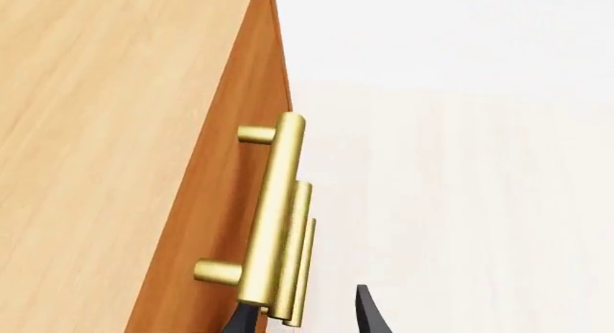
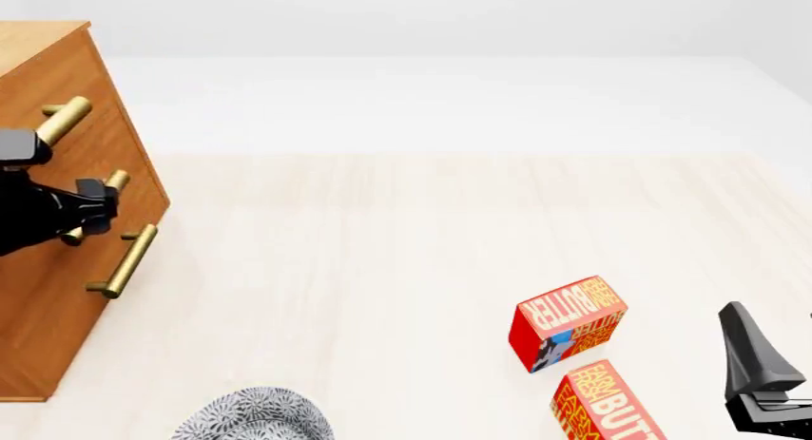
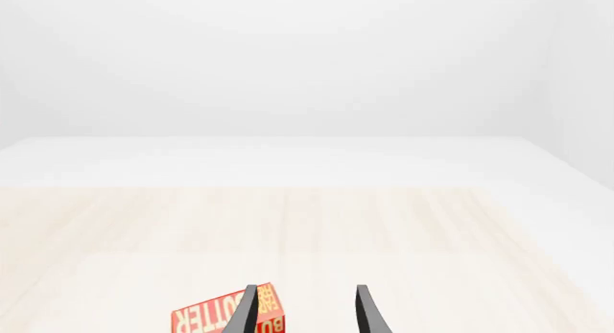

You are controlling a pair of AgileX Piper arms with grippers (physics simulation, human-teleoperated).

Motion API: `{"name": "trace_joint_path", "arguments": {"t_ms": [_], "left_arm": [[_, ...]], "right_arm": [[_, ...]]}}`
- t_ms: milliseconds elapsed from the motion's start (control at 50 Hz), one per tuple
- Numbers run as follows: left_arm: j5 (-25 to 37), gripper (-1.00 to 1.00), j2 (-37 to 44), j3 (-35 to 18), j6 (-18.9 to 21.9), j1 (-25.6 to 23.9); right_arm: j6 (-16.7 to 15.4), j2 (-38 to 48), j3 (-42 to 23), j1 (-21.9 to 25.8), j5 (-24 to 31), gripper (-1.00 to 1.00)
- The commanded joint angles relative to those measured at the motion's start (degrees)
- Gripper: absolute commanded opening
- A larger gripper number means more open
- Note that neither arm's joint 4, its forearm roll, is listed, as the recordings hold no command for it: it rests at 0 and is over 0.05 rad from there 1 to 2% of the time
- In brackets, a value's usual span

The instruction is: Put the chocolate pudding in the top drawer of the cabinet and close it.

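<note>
The cabinet (image 2: 57, 307) stands at the table's left edge, its drawers all shut. The top drawer (image 2: 74, 74) carries the uppermost brass handle (image 2: 64, 119). My left gripper (image 2: 97, 200) is open against the cabinet front, level with the second handle and just below the top one. In the left wrist view the handles (image 1: 273, 218) line up one behind another, and the left gripper (image 1: 307, 320) has its fingers (image 1: 369, 315) on either side of their near ends. My right gripper (image 3: 305, 315) hangs open and empty at the front right. The chocolate pudding is out of view.
Two red-orange butter boxes (image 2: 568, 321) (image 2: 609, 407) lie at the front right, just left of the right gripper (image 2: 759, 383); one butter box (image 3: 216, 320) also shows in the right wrist view. A grey patterned round object (image 2: 254, 419) sits at the front edge.
</note>
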Motion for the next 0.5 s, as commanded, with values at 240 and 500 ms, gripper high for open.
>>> {"name": "trace_joint_path", "arguments": {"t_ms": [240,500], "left_arm": [[13.32,1.0,-17.99,-1.36,-3.1,2.59],[34.11,1.0,-34.87,-11.5,-0.75,3.39]], "right_arm": [[0.0,0.0,0.0,0.01,0.0,1.0],[-0.01,0.01,0.0,0.01,0.01,1.0]]}}
